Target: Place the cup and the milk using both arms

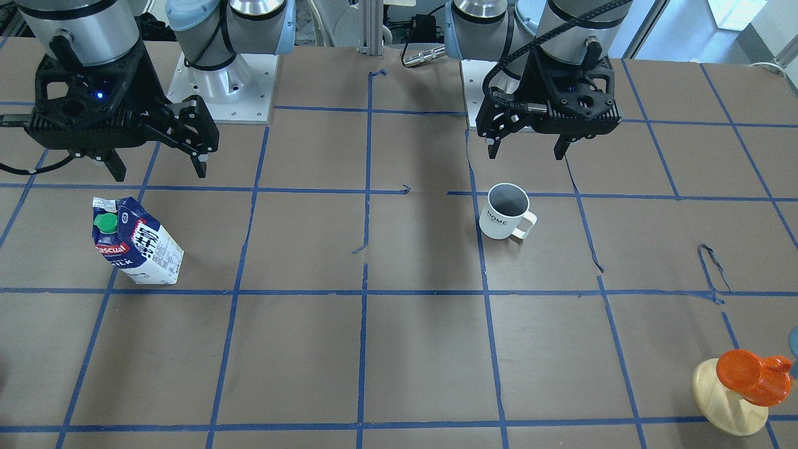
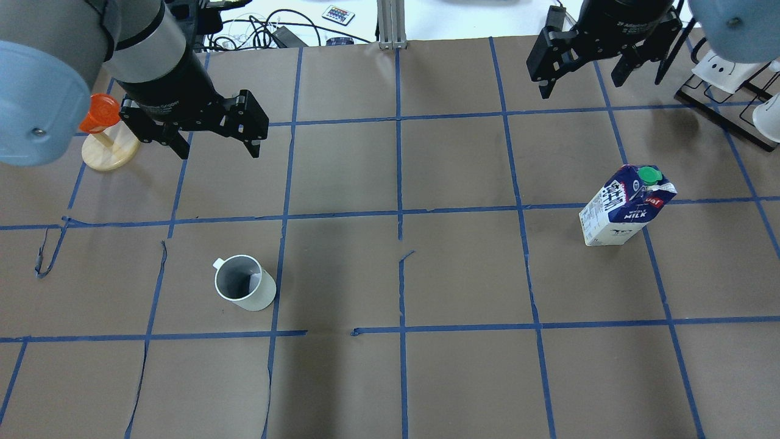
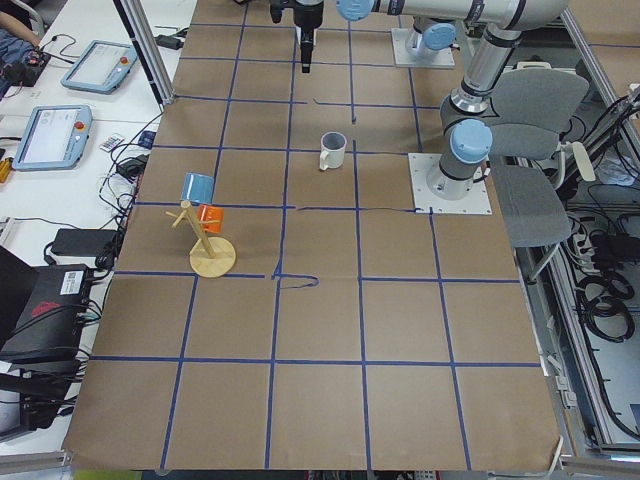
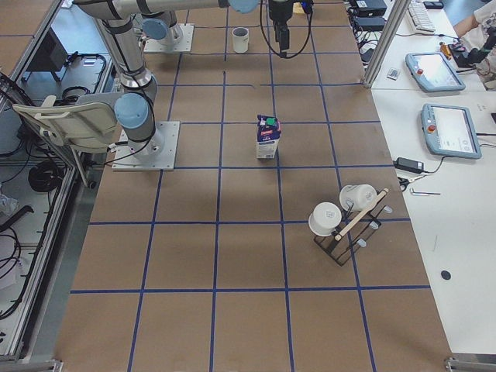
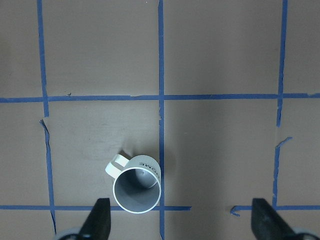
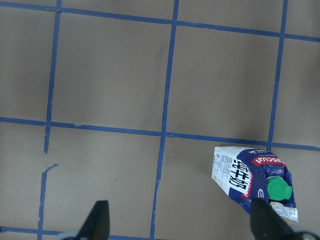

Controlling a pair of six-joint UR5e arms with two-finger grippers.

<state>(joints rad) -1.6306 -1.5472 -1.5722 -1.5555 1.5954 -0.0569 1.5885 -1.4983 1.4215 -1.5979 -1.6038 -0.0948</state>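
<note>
The cup (image 1: pixel 504 212) is a white mug with "HOME" lettering, standing upright on the brown table; it also shows in the overhead view (image 2: pixel 244 283). My left gripper (image 1: pixel 527 149) hangs open and empty above it. In the left wrist view the cup (image 5: pixel 137 190) sits just inside the left fingertip (image 5: pixel 100 220). The milk (image 1: pixel 138 243) is a blue and white carton with a green cap, standing upright. My right gripper (image 1: pixel 159 173) is open and empty above it. In the right wrist view the milk (image 6: pixel 252 180) sits by the right fingertip (image 6: pixel 265 220).
A wooden stand (image 1: pixel 726 399) holding an orange cup (image 1: pixel 751 374) stands at the table's end on my left. A rack (image 4: pixel 345 225) with white cups stands at the table's end on my right. Blue tape lines (image 2: pixel 399 213) grid the table.
</note>
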